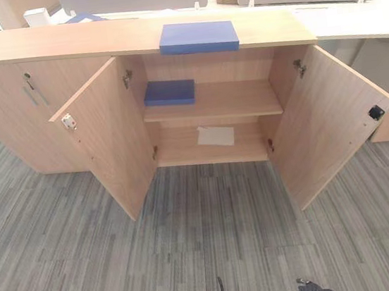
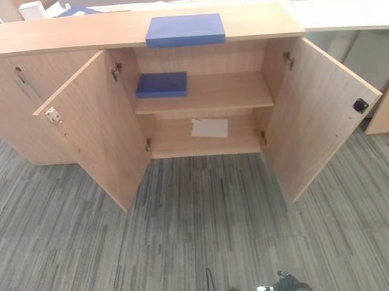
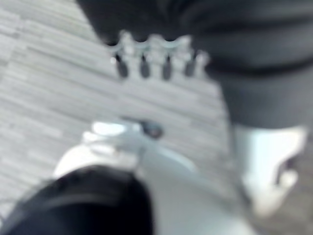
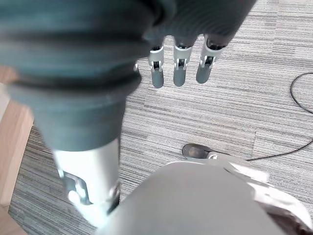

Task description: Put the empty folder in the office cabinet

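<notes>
Currently the office cabinet (image 1: pixel 197 106) stands with both doors swung wide. The left door (image 1: pixel 105 139) and the right door (image 1: pixel 329 118) angle outward over the grey striped carpet (image 1: pixel 206 243).

One blue folder (image 1: pixel 198 37) lies flat on the cabinet's worktop (image 1: pixel 96 38), above the open compartment, its front edge at the worktop's front edge. A second blue folder (image 1: pixel 169 92) lies flat on the upper shelf (image 1: pixel 225 103), toward the shelf's left side. A white sheet of paper (image 1: pixel 216 136) lies on the bottom shelf (image 1: pixel 181 151).

The left hand (image 3: pixel 156 56) hangs over the carpet, fingers relaxed and released, grasping nothing. The right hand (image 4: pixel 181 61) likewise hangs over the carpet with its fingers extended downward, released and empty. Both hands are well apart from the cabinet and from both folders.
</notes>
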